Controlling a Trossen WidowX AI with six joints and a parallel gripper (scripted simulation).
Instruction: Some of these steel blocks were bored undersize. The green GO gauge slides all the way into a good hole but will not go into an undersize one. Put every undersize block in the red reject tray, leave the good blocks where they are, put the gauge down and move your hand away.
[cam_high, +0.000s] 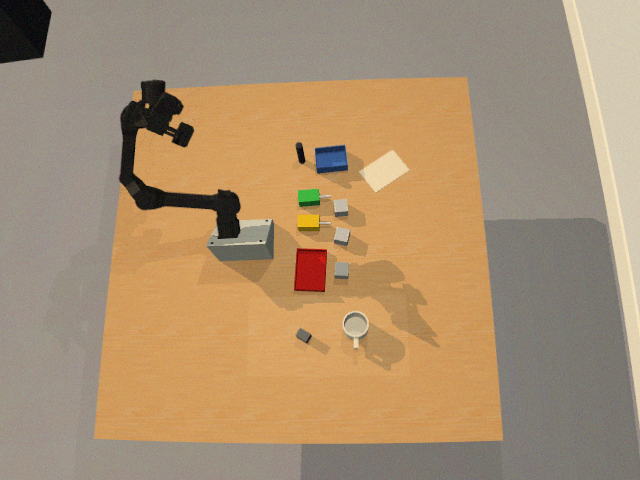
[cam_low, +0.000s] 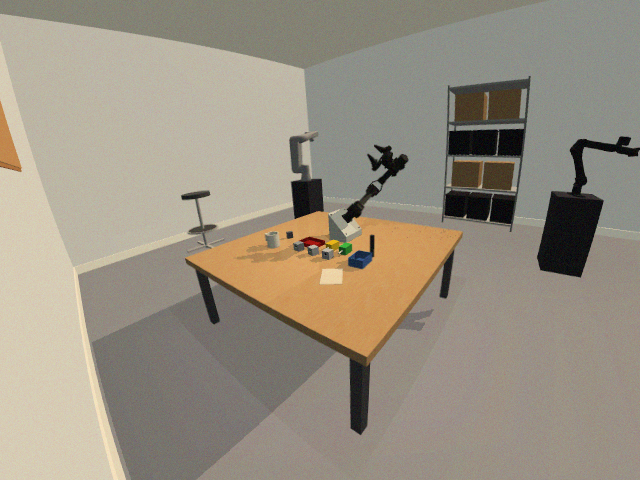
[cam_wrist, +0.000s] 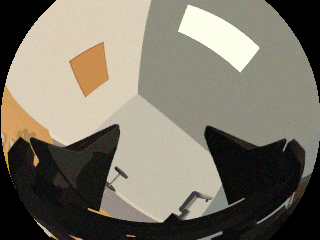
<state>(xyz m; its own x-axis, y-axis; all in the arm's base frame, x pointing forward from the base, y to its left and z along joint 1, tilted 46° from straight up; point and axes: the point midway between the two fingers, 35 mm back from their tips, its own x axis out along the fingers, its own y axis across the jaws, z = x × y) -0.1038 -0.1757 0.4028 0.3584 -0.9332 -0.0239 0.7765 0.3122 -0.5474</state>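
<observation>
Three grey steel blocks stand in a row: one block (cam_high: 340, 207) (cam_low: 327, 253) near the green gauge, a middle block (cam_high: 341, 235) (cam_low: 313, 250), and a third block (cam_high: 341, 270) (cam_low: 298, 246) beside the red tray (cam_high: 310, 270) (cam_low: 312, 241). The tray is empty. The green GO gauge (cam_high: 309, 197) (cam_low: 345, 249) lies on the table, its thin pin toward the blocks. A yellow gauge (cam_high: 308, 222) (cam_low: 332, 244) lies parallel beside it. My gripper (cam_low: 372, 150) (cam_wrist: 163, 130) is open and empty, raised high and far from the blocks. The bores' sizes cannot be told.
A blue tray (cam_high: 331, 159) (cam_low: 360, 259) and an upright black cylinder (cam_high: 300, 153) (cam_low: 372, 245) stand beyond the green gauge, near a paper sheet (cam_high: 384, 170) (cam_low: 331, 276). A white mug (cam_high: 355, 324) (cam_low: 272, 240) and a small dark block (cam_high: 303, 335) (cam_low: 289, 234) stand past the red tray.
</observation>
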